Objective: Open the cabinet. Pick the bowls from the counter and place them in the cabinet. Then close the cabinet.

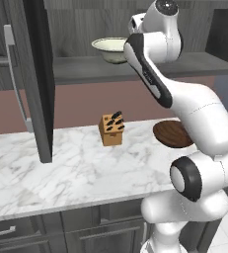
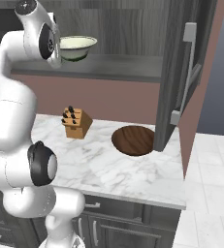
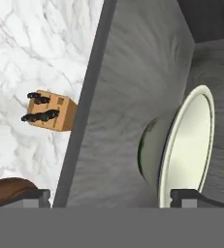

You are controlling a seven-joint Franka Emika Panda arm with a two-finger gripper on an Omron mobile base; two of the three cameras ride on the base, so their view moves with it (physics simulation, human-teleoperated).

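While the cream bowl (image 1: 110, 49) sits on the cabinet (image 2: 133, 65) shelf, rim flanked by claw (image 3: 111, 196) tips | grip cannot be told | wooden bowl (image 2: 134, 140) at 4 o'clock of knife block (image 2: 76, 122) on worktop (image 1: 76, 168) | risk: bowl dragged off shelf on retreat.

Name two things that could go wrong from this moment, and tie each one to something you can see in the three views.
1. The cream bowl sits toward the back of the cabinet shelf; a careless pull-back of the arm might drag it off.
2. The wooden bowl lies beside the open right door, so reaching for it, or swinging that door, could bump one against the other.
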